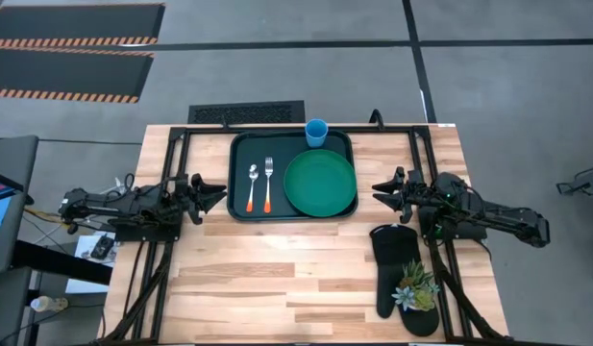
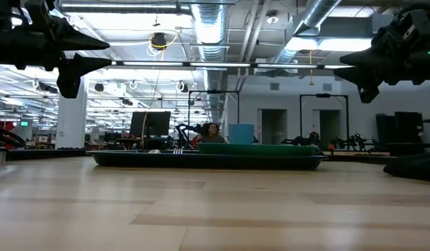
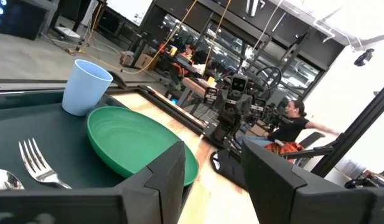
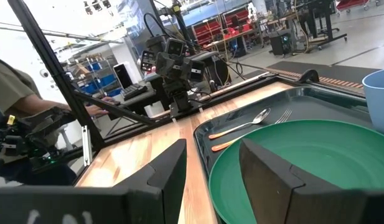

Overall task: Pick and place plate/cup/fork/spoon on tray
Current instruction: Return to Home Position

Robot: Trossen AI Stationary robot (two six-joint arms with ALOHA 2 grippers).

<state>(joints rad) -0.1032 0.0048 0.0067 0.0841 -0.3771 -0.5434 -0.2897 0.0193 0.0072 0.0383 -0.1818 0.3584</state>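
The dark green tray (image 1: 240,144) lies at the table's far middle. On it rest the green plate (image 1: 320,183) at its right, the blue cup (image 1: 316,133) upright at its far right corner, and the spoon (image 1: 252,187) and fork (image 1: 268,185) side by side at its left, orange handles toward the near edge. My left gripper (image 1: 217,194) hangs open and empty just left of the tray. My right gripper (image 1: 381,193) hangs open and empty just right of the tray. The left wrist view shows the plate (image 3: 132,146), cup (image 3: 84,86) and fork (image 3: 37,163).
A black oven mitt (image 1: 400,274) lies on the table near the right front, with a small potted plant (image 1: 415,286) on it. Bare wood fills the near half of the table. People sit in the room beyond the table (image 3: 290,124).
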